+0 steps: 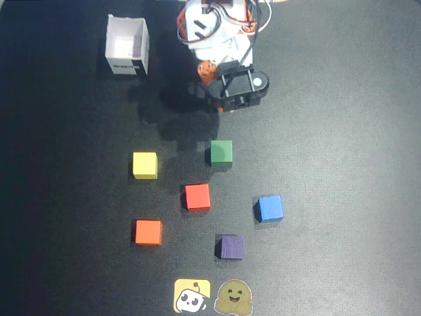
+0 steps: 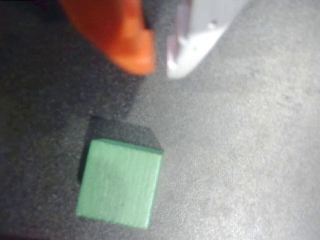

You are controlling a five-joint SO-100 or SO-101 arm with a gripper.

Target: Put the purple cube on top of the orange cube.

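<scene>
Green cube (image 1: 222,152) sits alone on the dark counter (image 1: 342,145); yellow cube (image 1: 145,164), red cube (image 1: 197,197), blue cube (image 1: 270,208) spread out; white box (image 1: 127,45) top left; two stickers (image 1: 210,296) below.

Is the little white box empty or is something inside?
Empty. In the overhead view the white box stands open-topped, showing only its bare white floor, with no cube inside.
</scene>
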